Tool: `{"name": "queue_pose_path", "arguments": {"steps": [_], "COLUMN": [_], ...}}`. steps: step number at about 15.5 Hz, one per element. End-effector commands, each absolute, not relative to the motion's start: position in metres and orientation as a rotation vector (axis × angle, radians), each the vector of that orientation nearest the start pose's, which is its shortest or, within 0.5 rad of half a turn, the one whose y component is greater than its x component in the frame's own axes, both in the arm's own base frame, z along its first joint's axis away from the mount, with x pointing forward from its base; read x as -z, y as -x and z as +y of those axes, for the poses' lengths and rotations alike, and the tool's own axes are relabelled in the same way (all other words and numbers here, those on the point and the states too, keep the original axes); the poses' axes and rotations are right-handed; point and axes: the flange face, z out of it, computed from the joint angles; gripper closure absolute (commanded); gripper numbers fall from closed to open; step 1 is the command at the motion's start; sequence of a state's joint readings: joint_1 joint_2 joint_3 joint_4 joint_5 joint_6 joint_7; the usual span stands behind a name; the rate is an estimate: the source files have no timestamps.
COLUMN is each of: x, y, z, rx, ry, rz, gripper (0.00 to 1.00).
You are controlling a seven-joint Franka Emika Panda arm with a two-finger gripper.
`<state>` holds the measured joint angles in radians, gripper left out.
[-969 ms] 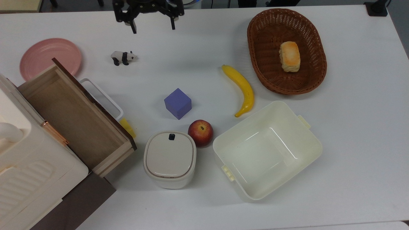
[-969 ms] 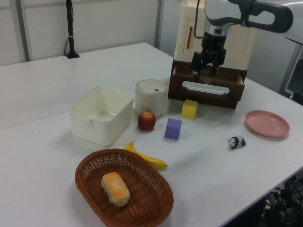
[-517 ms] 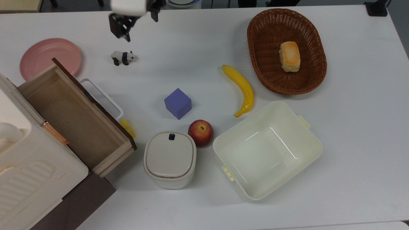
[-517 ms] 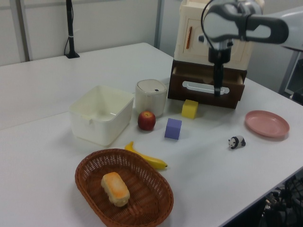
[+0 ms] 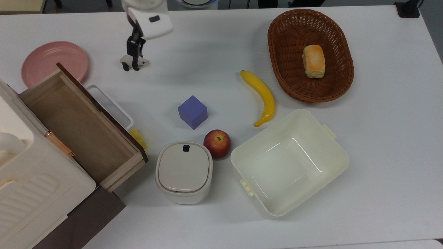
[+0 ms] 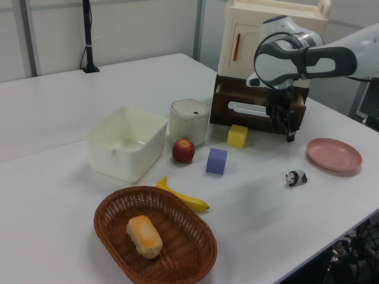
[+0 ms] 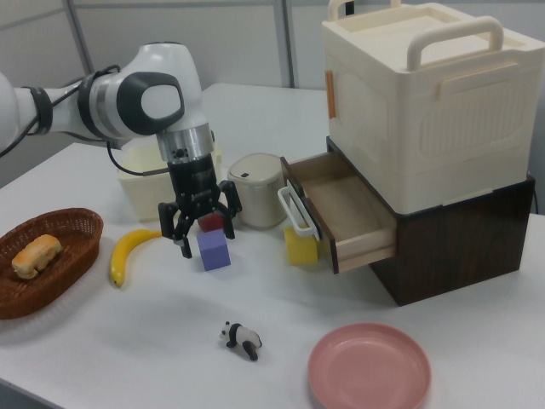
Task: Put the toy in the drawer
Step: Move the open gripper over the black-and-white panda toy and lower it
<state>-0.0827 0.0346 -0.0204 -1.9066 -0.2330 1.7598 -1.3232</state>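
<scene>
The toy, a small black-and-white panda, stands on the white table beyond the drawer's front panel; the left view has the panda near the pink plate and the right view has the panda near the front edge. The light-wood drawer is pulled open and empty, with its dark front and white handle facing the table. My gripper hangs in the air above the panda, not touching it. In the right view the gripper is open, fingers spread, nothing between them. The left view sees the gripper edge-on.
A pink plate lies beside the drawer. A purple cube, an apple, a banana, a white lidded pot and a cream tub fill the middle. A wicker basket holds bread.
The gripper has come from the table's far edge toward the panda, turned about its axis and dropped lower. The panda and everything else have stayed put.
</scene>
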Motion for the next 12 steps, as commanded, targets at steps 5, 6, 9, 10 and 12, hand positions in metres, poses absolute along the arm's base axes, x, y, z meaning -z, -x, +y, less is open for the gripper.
{"name": "queue_pose_path", "arguments": {"steps": [5,6,9,10,12], "x": [-0.469,-0.463,-0.446,-0.44,-0.425], "y": [-0.487,-0.485,-0.481,-0.48,-0.483], "z": [-0.099,-0.107,-0.126,-0.129,-0.131], "rx": [-0.321,-0.324,-0.409,-0.42,-0.446], "ry": [2.586,2.595,2.602,2.6,2.583], "rz": [-1.954,-1.948,-2.017,-2.027,-2.028], "gripper": [0.0,0.0,0.0,0.0,0.0]}}
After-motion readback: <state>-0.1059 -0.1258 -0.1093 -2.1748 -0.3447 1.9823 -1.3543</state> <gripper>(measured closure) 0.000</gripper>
